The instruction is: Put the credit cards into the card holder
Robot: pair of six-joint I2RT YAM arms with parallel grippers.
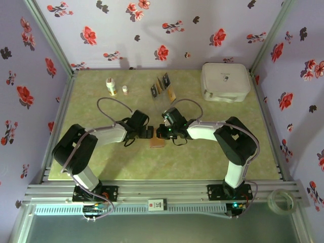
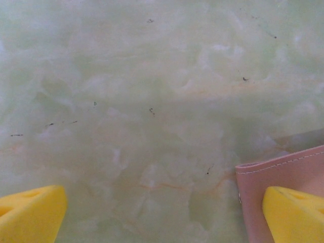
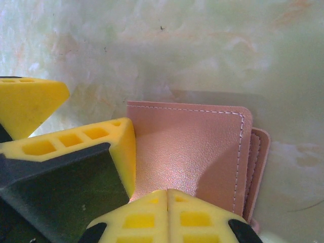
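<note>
card holder (image 3: 192, 152) reddish-brown, folded, flat; credit cards (image 1: 162, 85) well behind

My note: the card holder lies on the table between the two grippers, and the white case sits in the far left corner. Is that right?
No. The top external view shows the white case in the far right corner, not the left. The card holder is placed as stated.

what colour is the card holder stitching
White stitching on the card holder; best in right wrist view.
</note>
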